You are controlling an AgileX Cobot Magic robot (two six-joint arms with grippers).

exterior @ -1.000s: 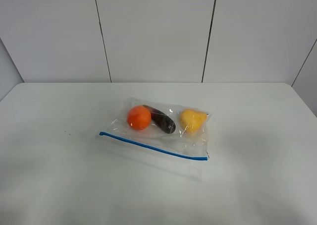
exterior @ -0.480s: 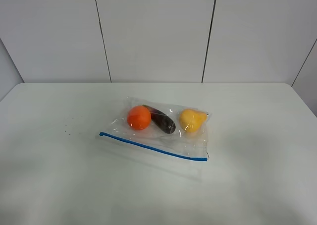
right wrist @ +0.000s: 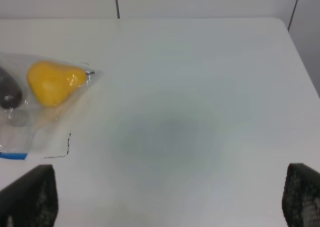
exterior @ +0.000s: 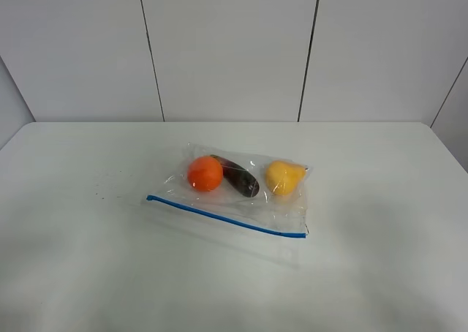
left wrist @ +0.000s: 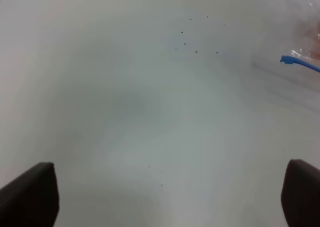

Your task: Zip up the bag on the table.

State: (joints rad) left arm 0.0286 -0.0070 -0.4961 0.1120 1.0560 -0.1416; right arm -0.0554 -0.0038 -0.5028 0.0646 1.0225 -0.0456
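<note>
The bag (exterior: 238, 189) lies flat near the middle of the white counter (exterior: 88, 273), blue zipper strip (exterior: 227, 217) along its near edge. No writing shows on it. Bare counter surrounds it on every side. Left pincer (left wrist: 165, 197) and right pincer (right wrist: 165, 199) both hover with fingers wide apart, holding nothing.

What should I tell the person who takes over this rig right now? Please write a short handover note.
Left gripper: open, holds nothing, above bare table.
Right gripper: open, holds nothing.
Bag lies mid-table, blue zipper strip on its near edge. Inside: orange, dark purple fruit, yellow fruit.
Done: nothing; neither gripper touches the bag.
Left: reach the strip and zip it.
</note>
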